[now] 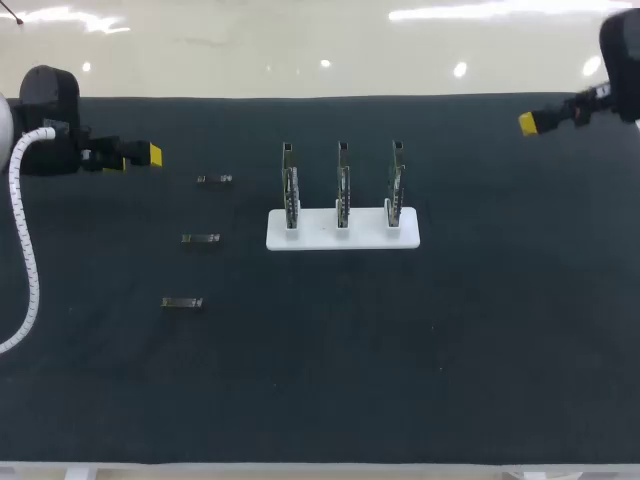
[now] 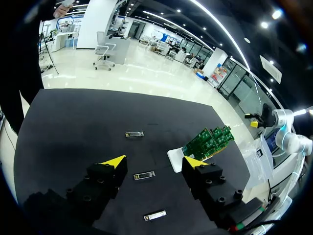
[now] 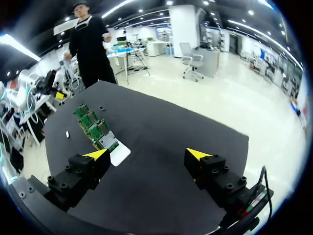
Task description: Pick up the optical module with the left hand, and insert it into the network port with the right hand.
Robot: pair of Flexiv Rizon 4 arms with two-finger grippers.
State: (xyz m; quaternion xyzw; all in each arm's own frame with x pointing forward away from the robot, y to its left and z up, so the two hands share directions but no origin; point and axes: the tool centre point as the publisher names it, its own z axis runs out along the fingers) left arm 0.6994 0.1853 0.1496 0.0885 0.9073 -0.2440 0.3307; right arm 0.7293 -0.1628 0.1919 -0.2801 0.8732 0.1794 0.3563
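**Thin modules, small ports: little margin for a crooked grab**

My left fingers [image 1: 150,155] stand wide apart with nothing between them, hovering over the far left of the surface [image 1: 480,340]. Near them, three optical modules [image 1: 200,239] lie flat in a slanting row, apart from one another. Each looks slim and low, so I judge that an off-centre descent could nudge one away or pinch it askew, spoiling the handover. Further right, three circuit boards [image 1: 343,185] stand upright in a white base [image 1: 343,238]. Their ports are too small to make out, and a tilted module could jam there or tip the base. My right fingers [image 1: 530,123], equally wide and empty, hang at the far right.
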